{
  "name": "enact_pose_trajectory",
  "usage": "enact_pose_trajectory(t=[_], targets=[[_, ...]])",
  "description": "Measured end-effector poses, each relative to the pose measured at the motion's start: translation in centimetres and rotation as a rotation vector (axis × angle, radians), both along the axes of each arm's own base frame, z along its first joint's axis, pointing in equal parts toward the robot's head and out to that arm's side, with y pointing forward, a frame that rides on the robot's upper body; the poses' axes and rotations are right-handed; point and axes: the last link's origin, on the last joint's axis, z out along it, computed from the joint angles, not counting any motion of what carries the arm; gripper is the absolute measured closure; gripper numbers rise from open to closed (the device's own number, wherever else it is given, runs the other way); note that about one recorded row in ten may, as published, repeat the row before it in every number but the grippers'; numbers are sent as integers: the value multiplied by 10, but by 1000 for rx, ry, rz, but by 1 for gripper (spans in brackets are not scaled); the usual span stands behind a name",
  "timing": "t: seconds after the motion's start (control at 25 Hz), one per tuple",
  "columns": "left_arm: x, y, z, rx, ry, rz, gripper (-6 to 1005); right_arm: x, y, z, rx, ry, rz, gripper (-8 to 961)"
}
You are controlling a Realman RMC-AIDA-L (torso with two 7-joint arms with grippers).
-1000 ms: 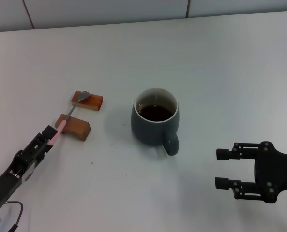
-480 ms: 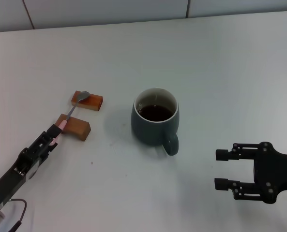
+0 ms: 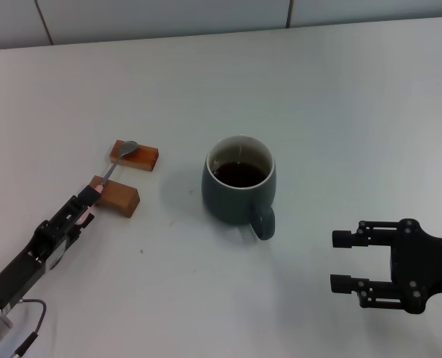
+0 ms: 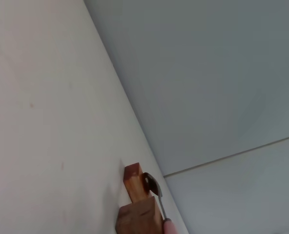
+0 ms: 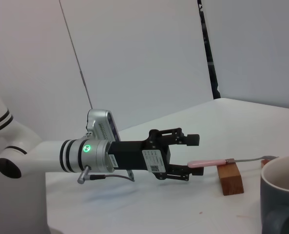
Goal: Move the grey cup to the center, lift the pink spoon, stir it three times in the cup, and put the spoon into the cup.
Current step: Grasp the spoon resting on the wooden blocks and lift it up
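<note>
Left pincer [image 5: 190,154] open around pink spoon [image 5: 208,162] handle, label unreadable, right pincer [image 3: 342,260] open, empty.

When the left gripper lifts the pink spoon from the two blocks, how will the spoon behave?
The pink spoon looks thin and stiff, so probably light and unbending. It only bridges two brown blocks, so a nudge could roll it off. The left gripper, open around the handle tip, may let the metal bowl droop.

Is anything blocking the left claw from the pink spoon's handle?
Nothing visible does. The left claw is open around the free end of the pink spoon, which rests across the two brown blocks. The grey cup stands apart toward the centre; the right claw is idle.
</note>
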Motion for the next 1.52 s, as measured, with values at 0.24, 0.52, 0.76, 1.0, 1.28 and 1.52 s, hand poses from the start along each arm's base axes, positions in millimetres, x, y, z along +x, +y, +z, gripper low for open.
enact_pose_trajectory(t=[0.24, 0.52, 0.76, 1.0, 1.28, 1.52], targets=[[0, 3, -1, -6, 4, 4, 203, 0, 0, 0, -1, -1, 1, 297], [0, 4, -1, -10, -3, 6, 208, -1, 1, 0, -3, -1, 5, 298], [0, 5, -2, -17, -2, 10, 216, -2, 2, 0, -5, 1, 9, 298], [0, 5, -2, -21, -6, 16, 289, -3, 2, 0, -6, 2, 9, 297], [-1, 7, -3, -29, -4, 26, 333, -2, 1, 0, -7, 3, 8, 297], [-1, 9, -4, -34, -7, 30, 330, -2, 1, 0, -7, 3, 8, 297]])
